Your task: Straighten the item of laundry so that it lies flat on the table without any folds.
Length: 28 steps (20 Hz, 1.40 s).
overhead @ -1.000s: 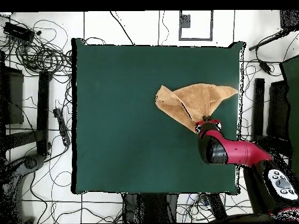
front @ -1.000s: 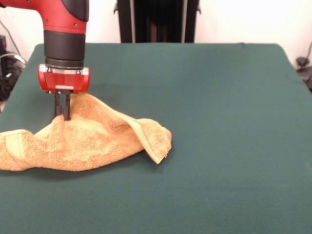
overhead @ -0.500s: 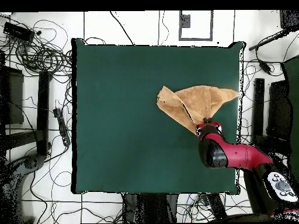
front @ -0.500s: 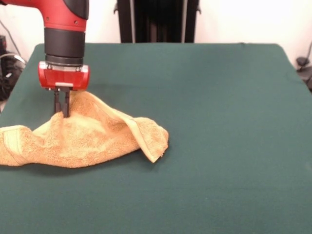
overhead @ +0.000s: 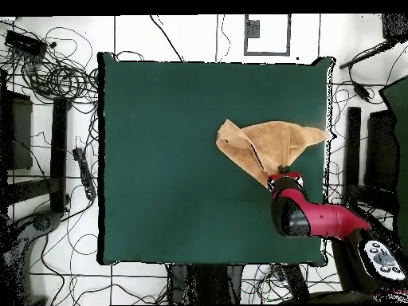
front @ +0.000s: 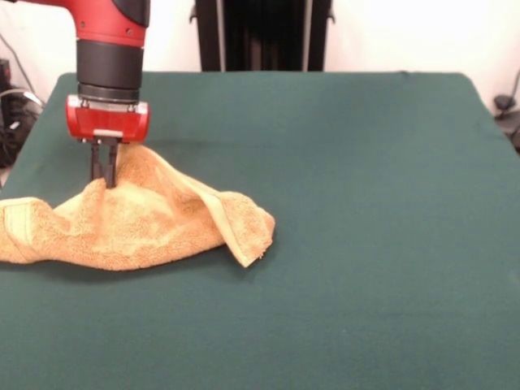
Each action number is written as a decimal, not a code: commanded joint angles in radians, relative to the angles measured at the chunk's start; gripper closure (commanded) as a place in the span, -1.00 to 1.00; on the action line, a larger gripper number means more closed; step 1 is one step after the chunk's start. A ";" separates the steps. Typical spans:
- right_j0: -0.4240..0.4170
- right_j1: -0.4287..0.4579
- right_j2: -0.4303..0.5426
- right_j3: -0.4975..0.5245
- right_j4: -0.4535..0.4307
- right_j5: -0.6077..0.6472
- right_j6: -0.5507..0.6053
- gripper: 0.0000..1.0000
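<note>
The golden-orange item of laundry [front: 138, 223] lies crumpled on the dark green table [front: 366, 203], at the left in the front view. It rises to a peak where my gripper [front: 103, 180] is shut on its top fold. One corner with a woven band reaches the table's left edge, and a folded flap points right. In the overhead view the laundry [overhead: 267, 143] forms a folded triangle near the right edge of the table [overhead: 175, 159], with my gripper [overhead: 280, 172] at its lower tip.
Cables and black stands [overhead: 56, 143] lie on the floor around the table. A dark frame [front: 260, 32] stands behind the table's far edge in the front view.
My gripper has drawn back toward the robot's side with the fold in it. The towel's free flap has slid a little toward the gripper.
</note>
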<state>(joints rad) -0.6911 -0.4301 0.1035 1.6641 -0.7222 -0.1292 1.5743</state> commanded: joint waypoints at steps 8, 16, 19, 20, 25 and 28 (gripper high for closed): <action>0.044 0.154 -0.094 0.193 -0.042 0.147 0.088 1.00; 0.036 0.149 -0.089 0.200 -0.043 0.158 0.082 1.00; 0.045 0.146 -0.097 0.206 -0.040 0.153 0.089 1.00; 0.052 0.143 -0.101 0.210 -0.039 0.157 0.090 1.00; 0.057 0.119 -0.086 0.224 -0.027 0.196 0.079 1.00; 0.046 0.097 -0.065 0.227 -0.029 0.218 0.058 1.00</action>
<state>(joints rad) -0.6670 -0.4344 0.0580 1.6890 -0.7222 -0.1559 1.5743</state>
